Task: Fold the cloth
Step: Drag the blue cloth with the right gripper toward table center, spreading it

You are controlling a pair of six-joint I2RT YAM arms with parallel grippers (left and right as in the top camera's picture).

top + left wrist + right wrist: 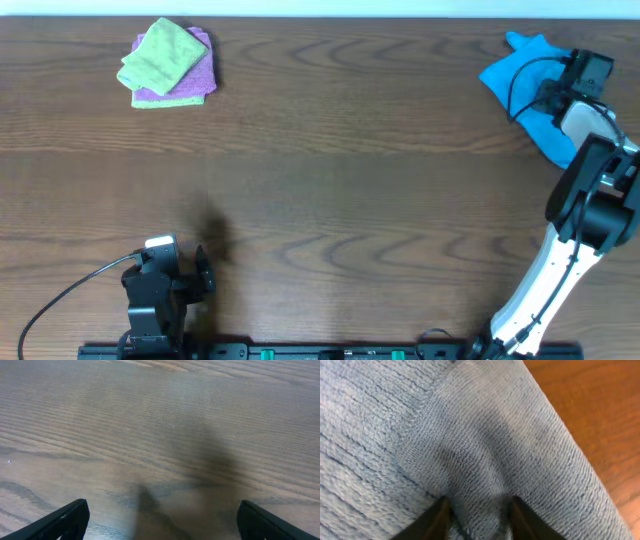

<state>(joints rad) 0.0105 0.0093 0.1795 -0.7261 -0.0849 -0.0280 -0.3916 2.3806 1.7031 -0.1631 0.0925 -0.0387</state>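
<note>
Between the fingers of the right claw (479, 516) a ridge of the cloth (470, 435) is about to be pinched; the rest lies bunched beneath it. The left claw (162, 520) hangs spread, empty, well apart. Advised: confirm a firm hold near an edge, then draw it flat before folding.

Dark brown wood-grain worktop (320, 150). Near its far left corner, a folded lime-green cloth (160, 55) lies on top of a folded purple cloth (198, 75).
</note>
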